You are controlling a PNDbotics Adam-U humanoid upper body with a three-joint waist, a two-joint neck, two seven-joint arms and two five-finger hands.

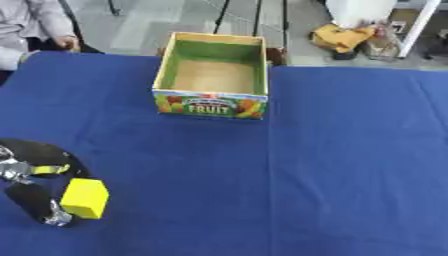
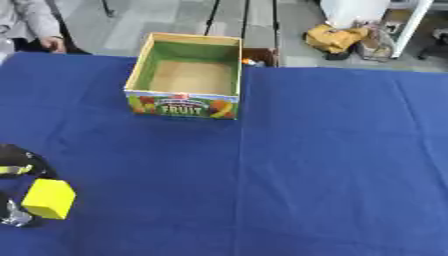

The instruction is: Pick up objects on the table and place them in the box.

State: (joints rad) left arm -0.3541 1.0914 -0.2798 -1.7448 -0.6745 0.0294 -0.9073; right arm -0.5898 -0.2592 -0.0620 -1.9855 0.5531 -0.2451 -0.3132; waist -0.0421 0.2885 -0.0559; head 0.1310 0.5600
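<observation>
A yellow block sits at the lower left of the blue-covered table. My left hand, black with a yellow band, comes in from the left edge. Its fingers stand spread beside the block, so the hand is not shut on the block. Whether the block rests on the cloth or hangs just above it I cannot tell. The open cardboard box, green inside and marked FRUIT on its front, stands at the far middle with nothing showing inside. My right hand appears in neither view.
A wide stretch of blue cloth lies between the block and the box. A fold line runs down the cloth from the box's right corner. Past the table's far edge are a yellow bundle and bench legs on the floor.
</observation>
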